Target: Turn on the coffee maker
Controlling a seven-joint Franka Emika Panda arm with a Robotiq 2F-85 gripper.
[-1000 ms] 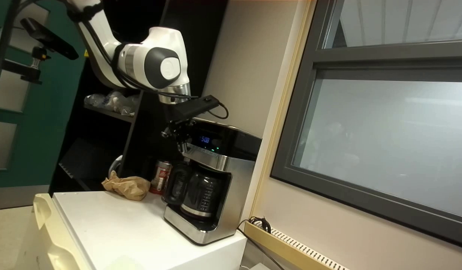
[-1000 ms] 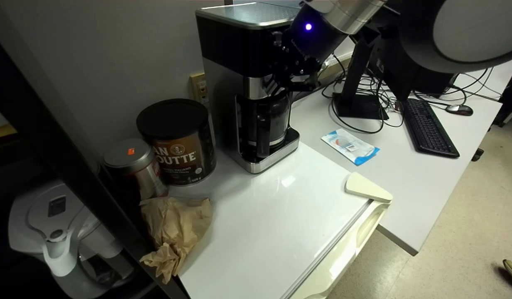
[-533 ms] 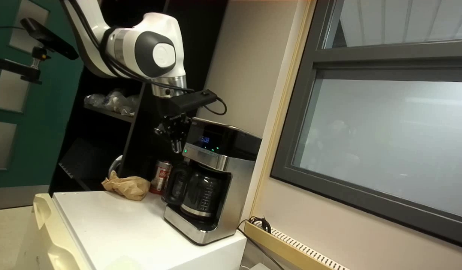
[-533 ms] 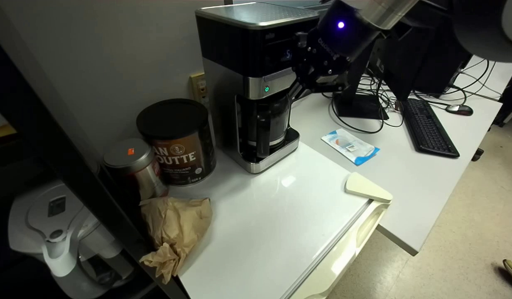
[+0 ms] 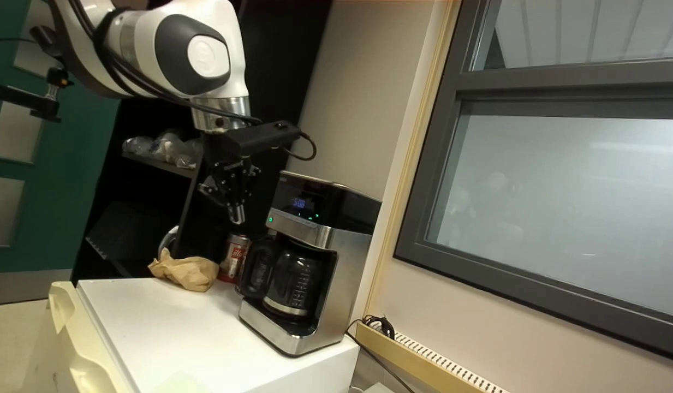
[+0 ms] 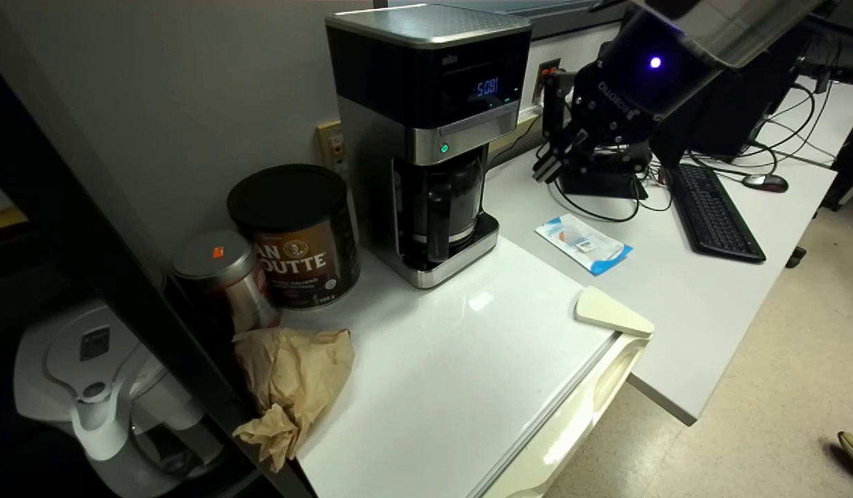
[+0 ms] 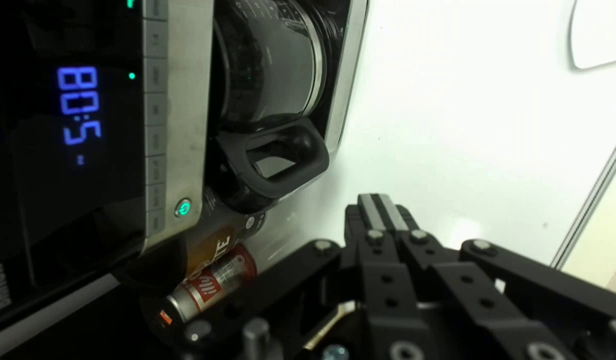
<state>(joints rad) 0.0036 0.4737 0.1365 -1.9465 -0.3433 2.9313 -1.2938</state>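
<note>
Probably the coffee maker (image 7: 184,127), at left in the wrist view, is on, its button (image 7: 183,207) lit green; I would take the gripper (image 7: 380,207), narrow and empty, away without touching it.

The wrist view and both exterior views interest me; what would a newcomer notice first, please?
Likely the coffee maker, its sideways blue 5:08 display and green power button glowing at the left of the wrist view. Next comes the black gripper, shut and low in that view.
</note>
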